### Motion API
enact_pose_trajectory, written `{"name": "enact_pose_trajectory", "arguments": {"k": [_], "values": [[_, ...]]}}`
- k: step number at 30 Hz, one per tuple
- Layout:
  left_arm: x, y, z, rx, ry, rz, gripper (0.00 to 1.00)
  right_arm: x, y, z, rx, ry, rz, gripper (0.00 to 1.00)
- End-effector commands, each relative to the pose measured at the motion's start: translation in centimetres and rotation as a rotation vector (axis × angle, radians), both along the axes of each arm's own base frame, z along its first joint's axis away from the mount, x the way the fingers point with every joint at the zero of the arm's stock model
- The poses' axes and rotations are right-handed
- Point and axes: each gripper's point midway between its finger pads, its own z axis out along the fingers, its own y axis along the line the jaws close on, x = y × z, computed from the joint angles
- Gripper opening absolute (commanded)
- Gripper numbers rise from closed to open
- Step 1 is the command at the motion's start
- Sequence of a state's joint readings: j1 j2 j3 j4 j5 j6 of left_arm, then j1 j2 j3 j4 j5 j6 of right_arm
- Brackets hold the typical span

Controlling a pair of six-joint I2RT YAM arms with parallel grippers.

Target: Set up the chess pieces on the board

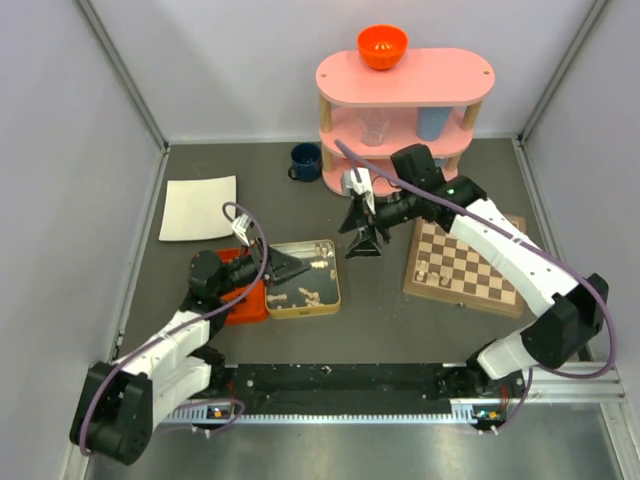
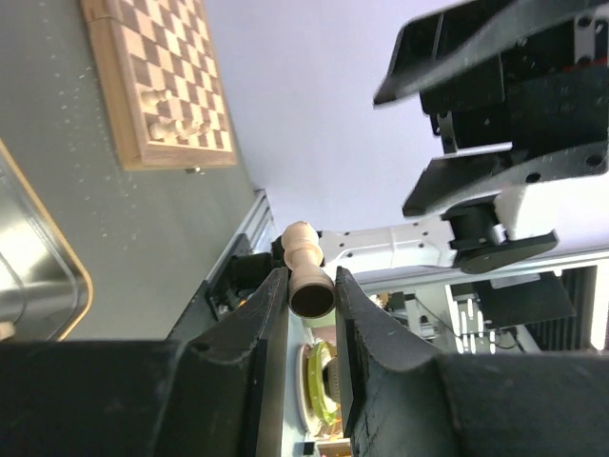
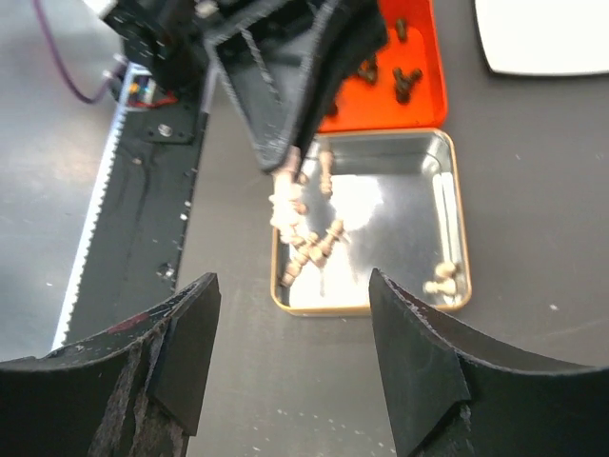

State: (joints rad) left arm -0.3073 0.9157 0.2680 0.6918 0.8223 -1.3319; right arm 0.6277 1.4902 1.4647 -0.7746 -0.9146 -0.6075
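My left gripper [image 2: 309, 286] is shut on the base of a pale cream chess piece [image 2: 304, 252]. From above, the left gripper [image 1: 297, 267] hangs over the silver tin [image 1: 330, 296], which holds several cream pieces [image 3: 309, 248]. My right gripper [image 3: 290, 286] is open and empty. It hovers over the dark table between tin and board, the right gripper [image 1: 365, 243] facing the left one. The board [image 1: 470, 262] lies to the right with a few cream pieces [image 1: 430, 272] near its left edge. Dark pieces [image 3: 404, 81] lie in the orange tray [image 3: 433, 95].
A white square plate [image 1: 198, 208] lies at the back left. At the back stands a pink shelf [image 1: 405, 85] with an orange bowl [image 1: 382, 46] on top, and a blue mug [image 1: 305, 161] beside it. Grey walls close in both sides.
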Motion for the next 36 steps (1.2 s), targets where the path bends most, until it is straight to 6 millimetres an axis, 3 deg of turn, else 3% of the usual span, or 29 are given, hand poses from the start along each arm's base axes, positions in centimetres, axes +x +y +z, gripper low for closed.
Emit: {"name": "enact_pose_trajectory", "arguments": {"k": [1,10,15,19,26,30,36], "values": [[-0.1,-0.2,6.4,-0.195,-0.103,-0.043,0.00,-2.8,0.8,2.6,0.148,0.101,0.096,0.63],[-0.7,-0.7,9.5,-0.372,-0.133,-0.088,0.00,-1.7,2.6,3.4,0.211,0.235,0.043,0.63],[-0.8,-0.8,9.6,-0.399,-0.127,-0.100,0.00,-1.6,2.8,3.3,0.229,0.268,0.033,0.61],[-0.6,-0.8,9.5,-0.402,-0.126,-0.089,0.00,-2.0,2.8,3.1,0.231,0.307,0.032,0.51],[-0.5,-0.7,9.8,-0.424,-0.135,-0.084,0.00,-2.0,2.9,2.6,0.228,0.333,0.018,0.49],[-0.5,-0.6,9.8,-0.429,-0.135,-0.082,0.00,-1.8,3.0,2.7,0.235,0.329,0.019,0.36],[-0.5,-0.6,10.1,-0.440,-0.140,-0.085,0.00,-1.5,3.0,1.8,0.215,0.358,-0.017,0.38]]}}
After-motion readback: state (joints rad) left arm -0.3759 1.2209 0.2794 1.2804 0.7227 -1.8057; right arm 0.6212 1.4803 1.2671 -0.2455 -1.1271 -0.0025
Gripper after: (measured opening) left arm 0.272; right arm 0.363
